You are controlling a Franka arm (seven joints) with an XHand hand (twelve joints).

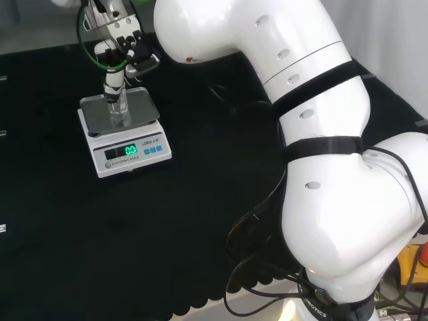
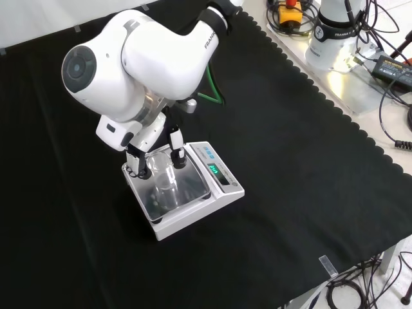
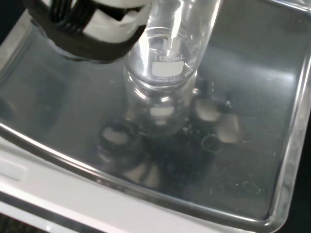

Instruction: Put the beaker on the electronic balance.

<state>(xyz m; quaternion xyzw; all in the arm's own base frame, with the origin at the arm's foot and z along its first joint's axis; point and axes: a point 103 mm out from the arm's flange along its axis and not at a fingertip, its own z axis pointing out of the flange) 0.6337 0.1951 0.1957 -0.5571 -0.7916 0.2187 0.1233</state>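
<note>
Balance (image 2: 222, 183) sits white on the black cloth (image 2: 309, 193), its steel pan (image 2: 193, 190) below the hand (image 2: 145, 151). Upright just above that pan hangs the clear beaker (image 2: 166, 180) — the hand's fingers (image 2: 176, 152) reach down either side of it, grasping its upper part.

The white robot arm (image 2: 148, 58) reaches out and bends downward at the wrist, its black and white hand (image 2: 151, 151) pointing down, fingers (image 2: 176, 147) curled around a clear glass beaker (image 2: 164, 180).
</note>
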